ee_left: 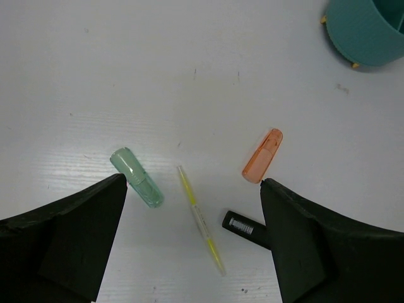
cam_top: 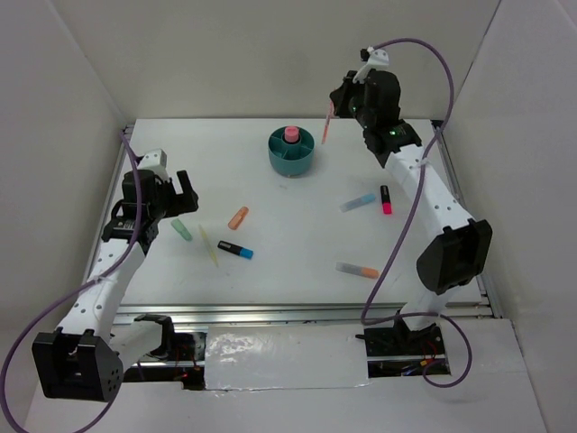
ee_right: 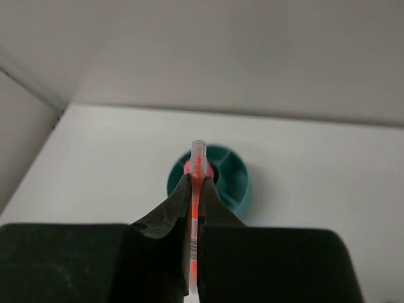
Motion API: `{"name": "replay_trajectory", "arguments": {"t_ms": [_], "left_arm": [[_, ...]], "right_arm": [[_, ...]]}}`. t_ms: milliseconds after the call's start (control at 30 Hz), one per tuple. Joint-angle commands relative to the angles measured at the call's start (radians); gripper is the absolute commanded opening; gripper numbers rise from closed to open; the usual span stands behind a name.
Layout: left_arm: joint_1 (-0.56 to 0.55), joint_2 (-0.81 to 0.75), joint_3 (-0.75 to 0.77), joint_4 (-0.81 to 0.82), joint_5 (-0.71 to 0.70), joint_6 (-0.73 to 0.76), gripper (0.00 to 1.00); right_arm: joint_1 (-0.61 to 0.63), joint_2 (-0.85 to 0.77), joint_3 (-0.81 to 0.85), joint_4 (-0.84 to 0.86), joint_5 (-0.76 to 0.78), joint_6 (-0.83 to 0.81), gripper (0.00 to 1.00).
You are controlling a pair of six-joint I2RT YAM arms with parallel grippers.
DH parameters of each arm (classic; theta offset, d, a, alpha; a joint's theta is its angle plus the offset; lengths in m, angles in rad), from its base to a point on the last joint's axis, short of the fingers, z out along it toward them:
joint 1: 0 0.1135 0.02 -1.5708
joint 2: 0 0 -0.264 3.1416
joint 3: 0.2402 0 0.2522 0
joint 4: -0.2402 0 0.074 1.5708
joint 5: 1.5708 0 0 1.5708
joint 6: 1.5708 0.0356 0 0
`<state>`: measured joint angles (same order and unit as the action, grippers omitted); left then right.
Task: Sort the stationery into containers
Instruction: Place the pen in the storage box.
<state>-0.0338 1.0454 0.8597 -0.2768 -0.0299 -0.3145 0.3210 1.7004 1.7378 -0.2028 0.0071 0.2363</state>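
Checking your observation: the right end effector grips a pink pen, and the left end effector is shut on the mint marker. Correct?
No. The left wrist view shows the left end effector open, with the mint marker lying free on the table.

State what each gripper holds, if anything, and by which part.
Right gripper: a pink pen, pinched along its shaft, one end poking out beyond the jaws. Left gripper: open, holding nothing.

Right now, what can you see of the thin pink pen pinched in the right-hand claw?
The thin pink pen is a slim, translucent plastic stick with a clear end. Only the right gripper touches it, shut on its barrel. It hangs in the air, nearly upright, just right of the round teal plastic organizer cup, not inside it.
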Motion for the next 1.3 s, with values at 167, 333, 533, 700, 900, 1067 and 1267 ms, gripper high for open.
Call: {"name": "replay_trajectory", "arguments": {"t_ms": [167,333,533,700,900,1067,1267], "left_arm": [[0.009,0.004,-0.004,0.168,0.09,0.018,0.99],[0.014,0.039,0.015,0.186,0.099,0.04,0.99],[0.021,0.076,0.027,0.205,0.12,0.04,0.99],[0.026,0.105,0.047,0.205,0.127,0.055,0.99],[0.029,0.131,0.058,0.211,0.127,0.061,0.99],[0.029,0.148,0.068,0.205,0.128,0.068,0.99],[0.081,0.153,0.064,0.202,0.136,0.077,0.99]], "right_arm": [[-0.019,0.128,-0.055,0.394,0.083,-0.02,0.0],[-0.019,0.212,-0.004,0.486,0.1,-0.072,0.0],[-0.022,0.318,0.048,0.537,0.099,-0.103,0.0],[-0.02,0.389,0.1,0.572,0.106,-0.104,0.0],[-0.016,0.447,0.143,0.614,0.099,-0.126,0.0],[0.0,0.49,0.141,0.651,0.093,-0.17,0.0],[0.01,0.538,0.16,0.663,0.088,-0.183,0.0]]}}
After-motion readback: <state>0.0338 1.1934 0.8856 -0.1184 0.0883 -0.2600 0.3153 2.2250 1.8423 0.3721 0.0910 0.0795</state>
